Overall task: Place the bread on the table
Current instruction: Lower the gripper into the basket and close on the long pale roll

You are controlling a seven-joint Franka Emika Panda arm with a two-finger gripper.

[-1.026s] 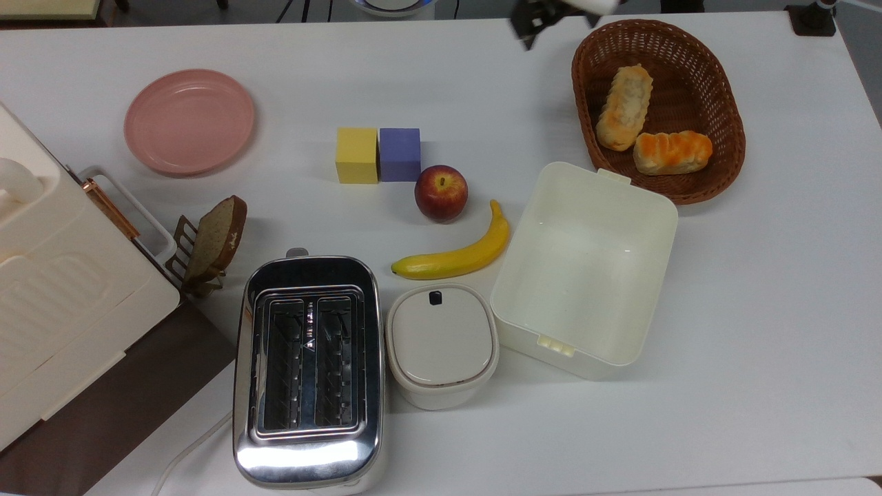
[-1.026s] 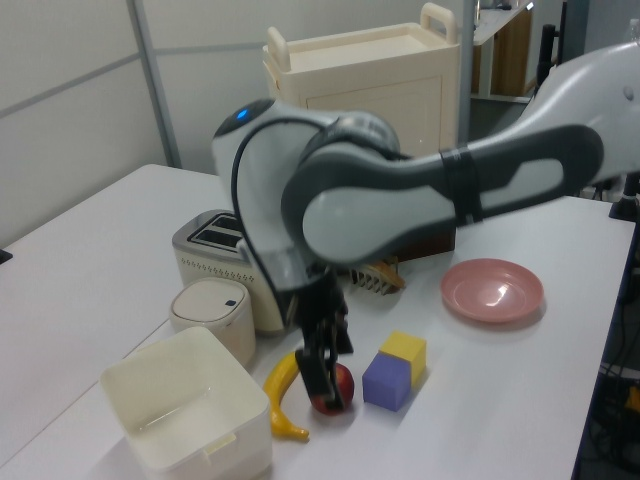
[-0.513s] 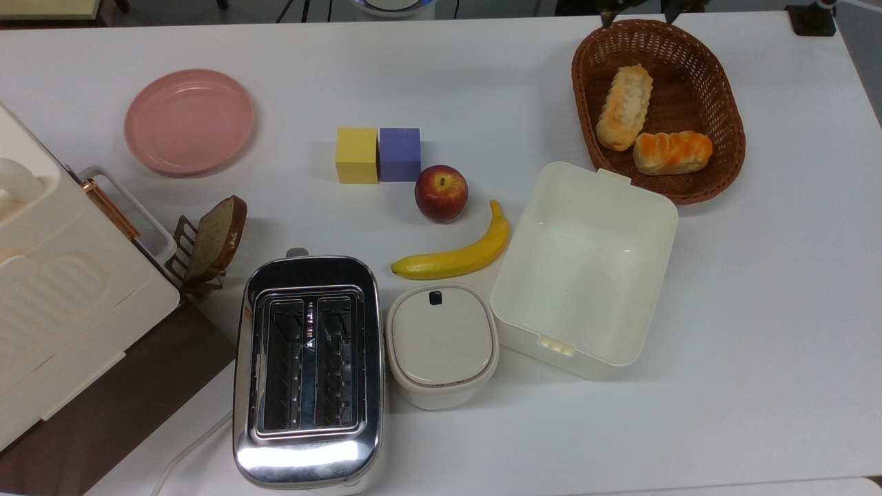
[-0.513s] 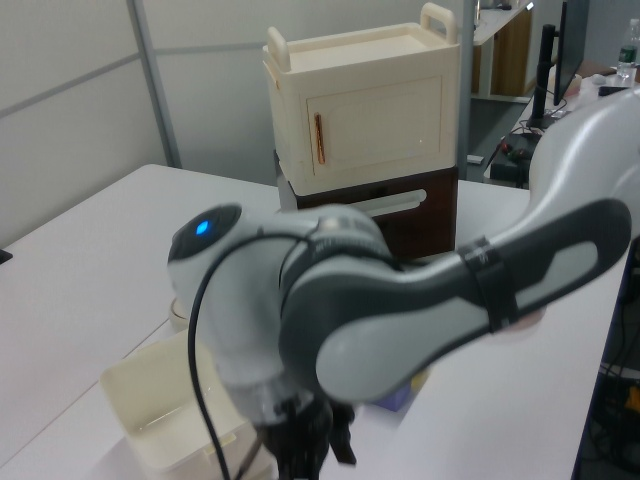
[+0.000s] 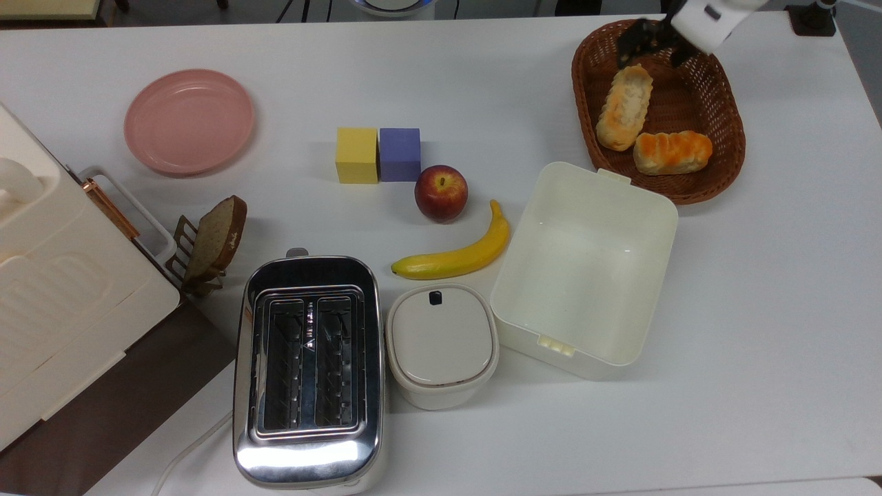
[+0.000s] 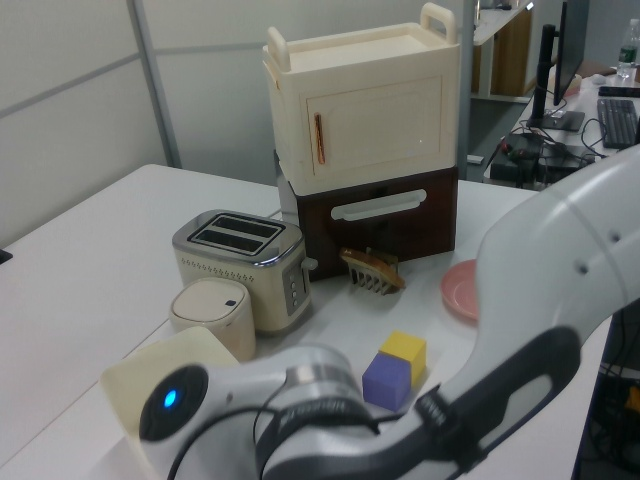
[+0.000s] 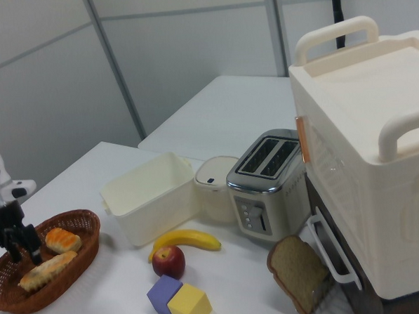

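Spanning every view, the white counter [image 5: 758, 310] carries the whole spread, with open bare surface along its right edge in the top view. The wicker basket [image 5: 727, 158] sits at the counter's far right corner in the top view, and the bread [image 5: 624, 107] lies inside it along the top view's left wall, just beside a shorter orange-glazed roll [image 5: 672, 151]. The cream open box [image 5: 586, 269] stands just in front of the basket, nearer the counter's middle.

The step in hand looks like the reach for the bread. To do it well, the gripper [image 5: 651, 43] should, I judge, come down across the roll's narrow width near its middle, not at its far tip where it hangs now, so the long roll will not tip when lifted. It should keep off the basket wall and the glazed roll, then lift well above the rim before carrying to bare counter.

The arm enters from the counter's far right corner in the top view, its white wrist tilted down toward the basket. In the right view the gripper [image 7: 16, 241] hangs upright over the basket's far end. Its fingers stand apart, released, grasping nothing, and straddle the air just past the bread's far end.
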